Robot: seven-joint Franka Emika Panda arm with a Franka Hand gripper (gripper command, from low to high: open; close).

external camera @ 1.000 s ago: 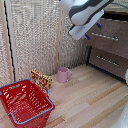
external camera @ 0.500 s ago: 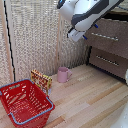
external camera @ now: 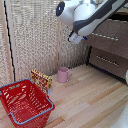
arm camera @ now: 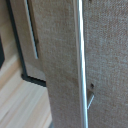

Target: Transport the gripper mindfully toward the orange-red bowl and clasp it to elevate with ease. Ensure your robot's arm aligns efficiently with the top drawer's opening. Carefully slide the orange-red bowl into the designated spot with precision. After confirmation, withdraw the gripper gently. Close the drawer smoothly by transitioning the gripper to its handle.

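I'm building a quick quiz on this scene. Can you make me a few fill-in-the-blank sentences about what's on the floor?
1. The plastic basket on the floor is ____ in colour.
2. The mug near the wall is ____.
3. The drawer handle in the wrist view is a thin ____ bar.

Missing words: red; pink; silver

The robot's arm (external camera: 92, 15) reaches across high, its tool (external camera: 73, 37) held high too, fingers indistinct.

No readable text, label or number anywhere.
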